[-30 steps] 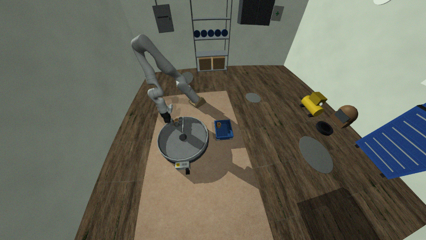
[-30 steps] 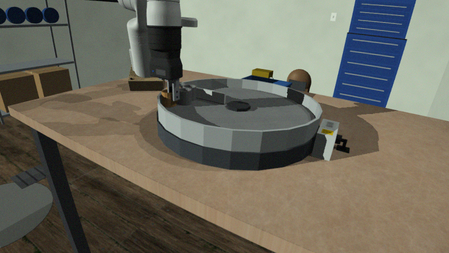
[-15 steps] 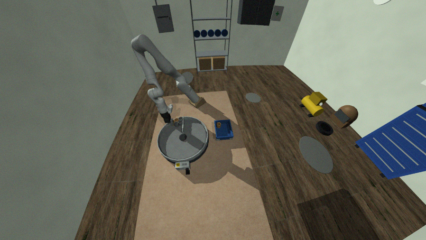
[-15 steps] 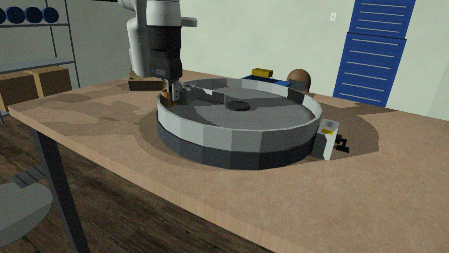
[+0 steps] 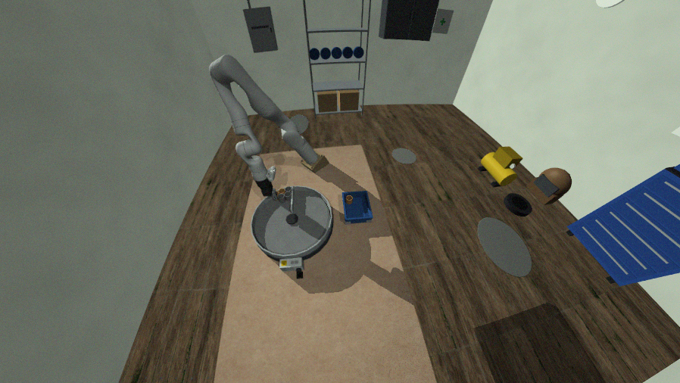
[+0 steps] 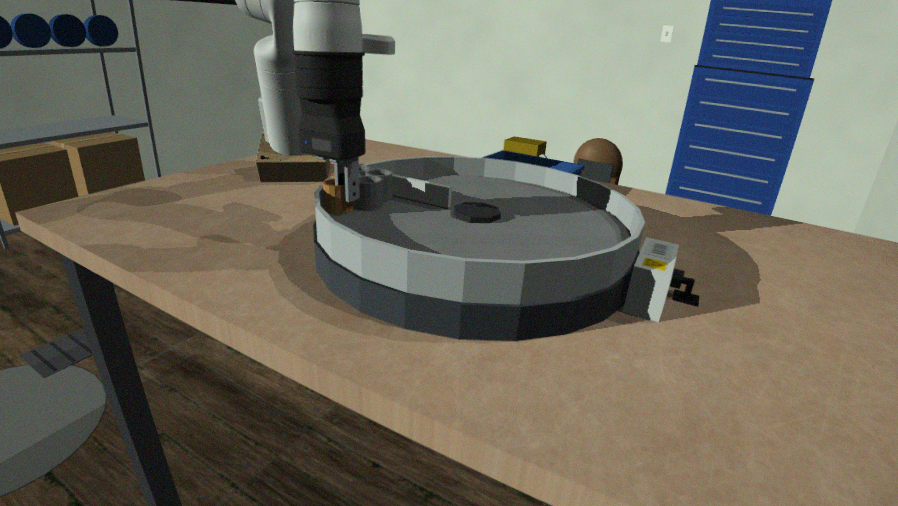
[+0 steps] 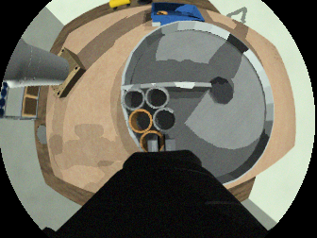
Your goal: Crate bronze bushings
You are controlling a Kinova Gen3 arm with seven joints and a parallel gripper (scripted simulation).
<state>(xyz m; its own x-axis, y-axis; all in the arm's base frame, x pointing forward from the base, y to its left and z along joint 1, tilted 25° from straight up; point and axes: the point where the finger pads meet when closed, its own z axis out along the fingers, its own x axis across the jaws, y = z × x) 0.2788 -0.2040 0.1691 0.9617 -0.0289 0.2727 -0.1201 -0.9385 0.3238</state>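
In the wrist view, straddles with the gripper [image 5: 272,194] [image 6: 344,188] [image 7: 161,140], fingers narrowly apart, the wall of the near bronze bushing [image 6: 336,201] [image 7: 142,135], at eight o'clock from the dark hub [image 5: 291,219] [image 6: 475,212] [image 7: 222,90] on the turning table [image 5: 255,228] [image 6: 490,282] [image 7: 236,118]; cannot tell if gripping firmly. Crowded just beyond: a second bronze bushing [image 7: 130,121] and the first steel bushing [image 7: 174,119]. Farther, toward nine: two more steel bushings [image 7: 134,90], upright beside the divider [image 5: 291,200] [image 6: 421,191] [image 7: 189,85]. Between bushings and crate: divider and raised rim. Outside, at eleven: the blue crate [image 5: 357,220] [image 6: 531,158] [image 7: 186,20], already with one bronze bushing [image 5: 349,199] [image 7: 161,12] inside. In the top view, at six: a control box [image 5: 291,263] [image 6: 653,276]; well beyond the table, toward twelve: a shelf rack [image 5: 308,57].
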